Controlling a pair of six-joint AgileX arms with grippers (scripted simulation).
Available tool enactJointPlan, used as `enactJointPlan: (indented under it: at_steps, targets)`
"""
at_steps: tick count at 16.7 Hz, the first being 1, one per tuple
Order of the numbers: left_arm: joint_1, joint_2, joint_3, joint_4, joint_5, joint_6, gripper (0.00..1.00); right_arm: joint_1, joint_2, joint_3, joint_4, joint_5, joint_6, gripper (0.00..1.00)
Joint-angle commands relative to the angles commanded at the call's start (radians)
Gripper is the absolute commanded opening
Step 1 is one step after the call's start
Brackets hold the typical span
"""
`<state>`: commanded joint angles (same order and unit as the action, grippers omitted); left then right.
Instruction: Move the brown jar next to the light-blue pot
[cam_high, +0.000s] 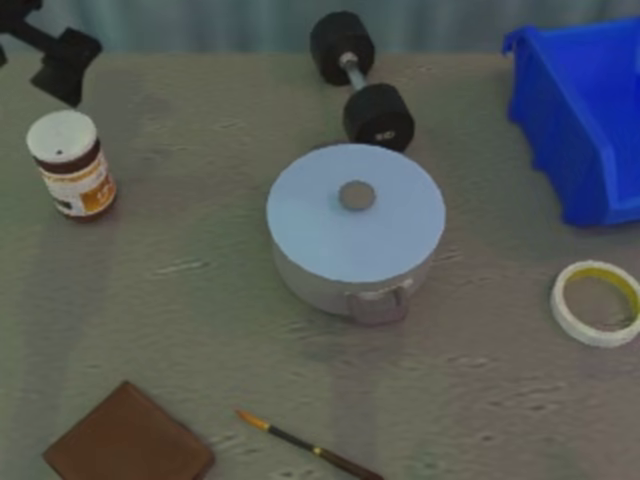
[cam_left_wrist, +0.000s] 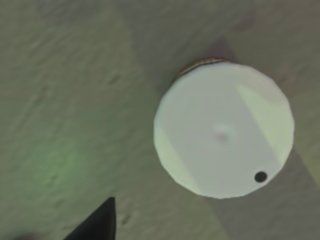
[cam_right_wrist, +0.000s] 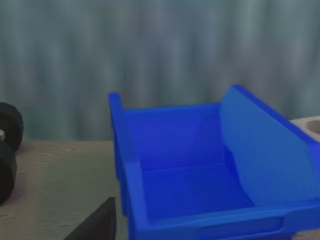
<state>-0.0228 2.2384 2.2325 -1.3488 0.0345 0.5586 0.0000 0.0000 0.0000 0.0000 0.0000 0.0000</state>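
Observation:
The brown jar (cam_high: 72, 168), white-lidded with a white-and-orange label, stands upright near the table's left edge. My left gripper (cam_high: 62, 62) hovers just behind it, above the table. In the left wrist view the jar's lid (cam_left_wrist: 222, 130) is seen from straight above, with one dark fingertip (cam_left_wrist: 100, 225) off to its side and nothing gripped; the gripper looks open. The light-blue pot (cam_high: 355, 225), grey with a flat lid and centre knob, sits mid-table, far to the jar's right. My right gripper is outside the top view; one fingertip (cam_right_wrist: 100, 225) shows beside the blue bin.
A black dumbbell (cam_high: 360, 85) lies behind the pot. A deep-blue bin (cam_high: 585, 110) stands at the back right, and a tape ring (cam_high: 560, 305) lies in front of it. A brown wallet (cam_high: 130, 440) and a paintbrush (cam_high: 310, 450) lie along the front edge.

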Motion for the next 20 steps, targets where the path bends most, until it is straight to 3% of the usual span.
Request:
enactJointPlan:
  at_steps: [8, 15, 20]
  targets:
    - [0.010, 0.350, 0.321, -0.183, -0.026, 0.077, 1.00, 0.000, 0.000, 0.000, 0.000, 0.000, 0.000, 1.00]
    - [0.005, 0.354, 0.319, -0.180, -0.026, 0.076, 1.00, 0.000, 0.000, 0.000, 0.000, 0.000, 0.000, 1.00]
    - [0.009, 0.330, 0.155, -0.044, -0.027, 0.076, 1.00, 0.000, 0.000, 0.000, 0.000, 0.000, 0.000, 1.00]
